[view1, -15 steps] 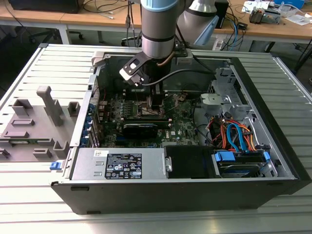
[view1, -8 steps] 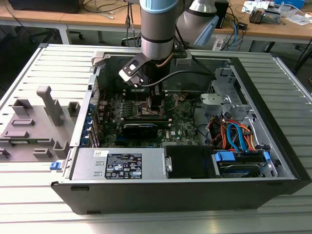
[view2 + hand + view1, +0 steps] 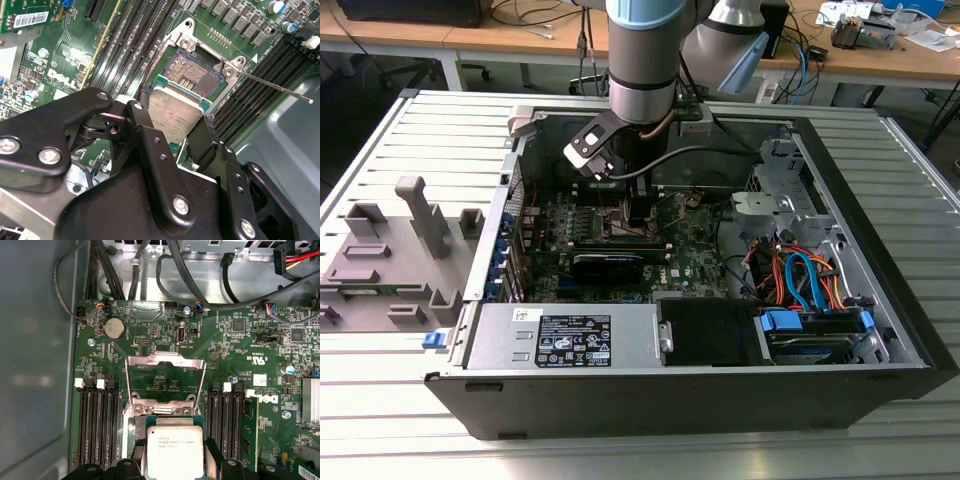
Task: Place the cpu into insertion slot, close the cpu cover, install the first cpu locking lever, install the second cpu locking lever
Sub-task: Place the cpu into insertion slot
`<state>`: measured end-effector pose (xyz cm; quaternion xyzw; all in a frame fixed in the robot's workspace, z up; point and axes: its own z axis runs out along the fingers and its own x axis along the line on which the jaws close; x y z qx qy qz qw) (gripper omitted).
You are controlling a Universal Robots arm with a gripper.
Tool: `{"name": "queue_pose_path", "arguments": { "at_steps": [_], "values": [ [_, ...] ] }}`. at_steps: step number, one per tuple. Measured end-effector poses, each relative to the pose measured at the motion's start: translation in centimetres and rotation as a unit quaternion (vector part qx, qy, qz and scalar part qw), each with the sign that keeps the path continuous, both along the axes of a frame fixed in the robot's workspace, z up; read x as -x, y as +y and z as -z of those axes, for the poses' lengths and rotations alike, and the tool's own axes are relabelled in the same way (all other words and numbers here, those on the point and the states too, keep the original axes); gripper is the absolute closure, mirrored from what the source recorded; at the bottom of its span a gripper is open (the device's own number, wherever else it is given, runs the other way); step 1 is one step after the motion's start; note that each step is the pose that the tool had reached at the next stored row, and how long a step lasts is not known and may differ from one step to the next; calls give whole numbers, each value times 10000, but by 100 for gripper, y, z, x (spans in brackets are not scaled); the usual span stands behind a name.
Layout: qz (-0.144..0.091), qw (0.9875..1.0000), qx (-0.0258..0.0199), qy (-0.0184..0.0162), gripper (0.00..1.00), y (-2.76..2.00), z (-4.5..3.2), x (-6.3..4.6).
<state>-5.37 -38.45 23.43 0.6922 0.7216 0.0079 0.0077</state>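
Both wrist views show my gripper [image 3: 176, 131] [image 3: 175, 462] shut on the cpu [image 3: 176, 116] [image 3: 175, 450], a square chip with a silvery top held by its two side edges between black fingers [image 3: 141, 116]. The chip hangs just over the near edge of the insertion slot [image 3: 194, 75], whose contact field shows beyond it. The cpu cover [image 3: 165, 360] is flipped open, a silvery frame with green board showing through its window. A thin metal locking lever [image 3: 275, 88] sticks out sideways from the socket's corner. In the exterior view the gripper [image 3: 638, 215] reaches down into the open computer case.
Long black memory slots [image 3: 95, 425] [image 3: 225, 420] flank the socket on both sides. Cables [image 3: 200, 285] run along the case wall beyond the board. A power supply [image 3: 565, 335] and drive bay with orange and blue cables [image 3: 800, 285] fill the near side. A grey fixture [image 3: 390, 250] lies outside the case.
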Motion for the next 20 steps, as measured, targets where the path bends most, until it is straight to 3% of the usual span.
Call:
{"name": "queue_pose_path", "arguments": {
  "at_steps": [13,20],
  "values": [
    [-1,10000,0,0,45,75,29,0],
    [0,10000,0,0,45,91,37,2]
  ]
}}
